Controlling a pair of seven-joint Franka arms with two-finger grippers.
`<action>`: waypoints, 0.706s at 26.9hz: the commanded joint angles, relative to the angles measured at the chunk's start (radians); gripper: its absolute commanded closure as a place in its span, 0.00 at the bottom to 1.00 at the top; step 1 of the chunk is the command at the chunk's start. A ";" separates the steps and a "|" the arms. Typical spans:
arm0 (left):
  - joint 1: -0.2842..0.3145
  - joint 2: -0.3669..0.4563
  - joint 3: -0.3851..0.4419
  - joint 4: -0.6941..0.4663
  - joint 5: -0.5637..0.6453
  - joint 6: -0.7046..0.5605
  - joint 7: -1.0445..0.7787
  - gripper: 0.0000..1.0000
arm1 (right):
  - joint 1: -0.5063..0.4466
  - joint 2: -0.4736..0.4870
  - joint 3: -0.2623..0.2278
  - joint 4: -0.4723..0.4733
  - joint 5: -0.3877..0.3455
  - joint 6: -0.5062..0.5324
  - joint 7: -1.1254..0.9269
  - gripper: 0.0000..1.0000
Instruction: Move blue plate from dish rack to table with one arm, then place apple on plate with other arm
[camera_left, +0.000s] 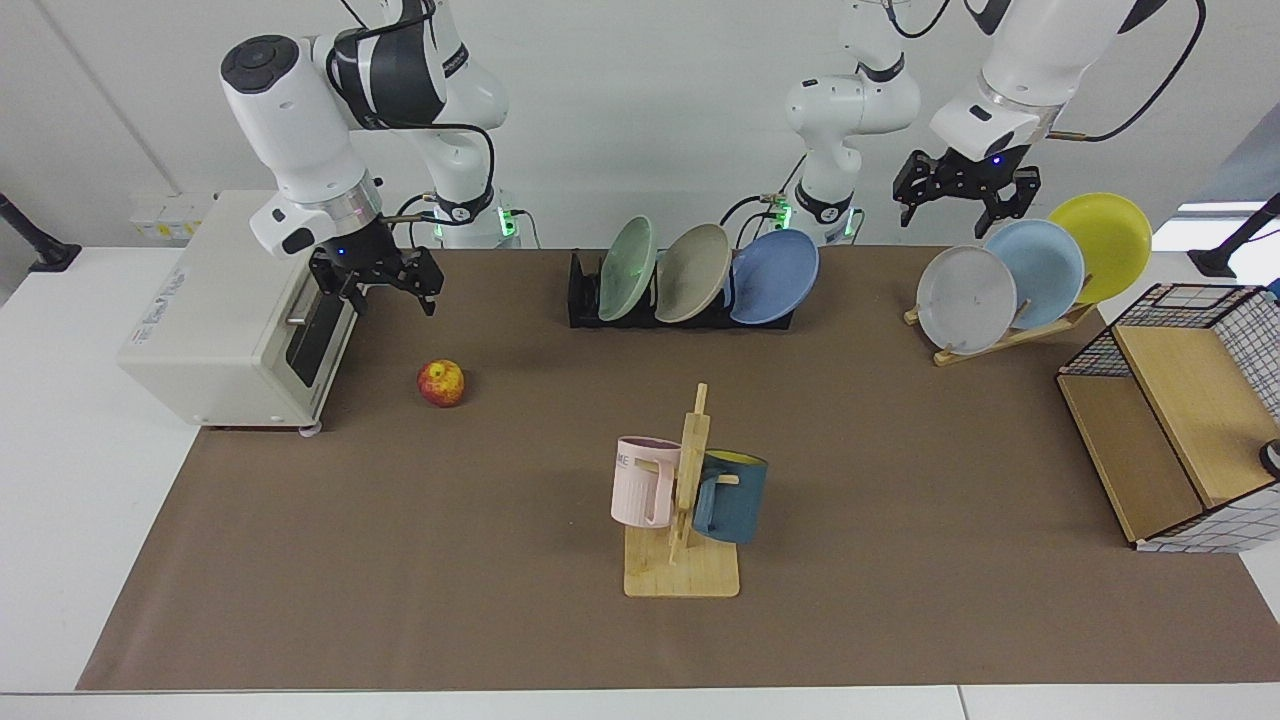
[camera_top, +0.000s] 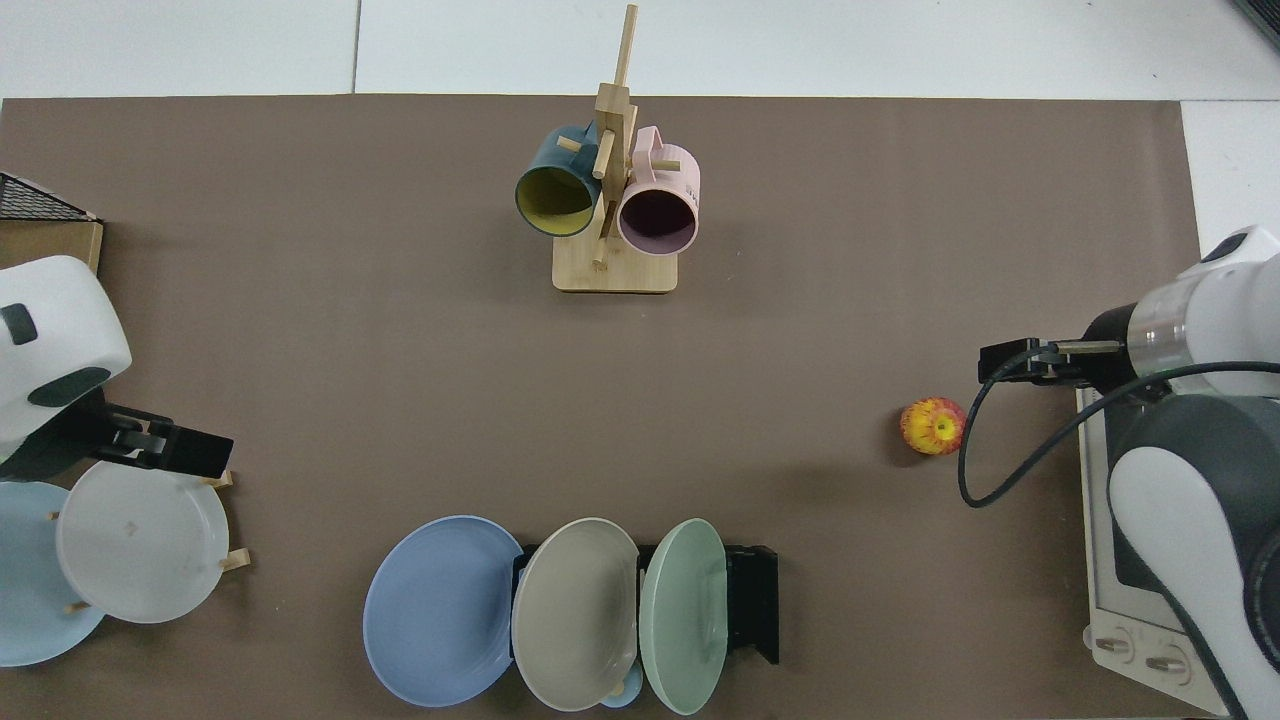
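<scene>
Blue plate (camera_left: 775, 276) leans in the dish rack (camera_left: 585, 300), end slot, easy to reach. Apple (camera_left: 441, 383) on table (camera_left: 400, 560), at 5 o'clock of right gripper (camera_left: 385, 292), fingers spread, empty. Left gripper (camera_left: 962, 200), also spread, hovers at plate's 2 o'clock.

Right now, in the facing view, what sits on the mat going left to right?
Toaster oven → apple → dish rack with green plate, beige plate, blue plate → wooden stand with grey, pale blue, yellow plates → wire basket.
</scene>
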 joint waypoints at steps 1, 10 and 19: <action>-0.014 -0.023 0.005 -0.024 -0.001 -0.010 0.014 0.00 | -0.007 0.000 0.004 -0.052 -0.023 0.028 -0.054 0.00; -0.023 -0.065 0.008 -0.079 0.000 -0.023 0.014 0.00 | -0.001 0.066 0.005 -0.118 -0.043 0.159 -0.064 0.00; -0.072 -0.188 0.005 -0.256 -0.003 0.000 0.011 0.00 | 0.019 0.150 0.007 -0.193 -0.043 0.324 -0.051 0.00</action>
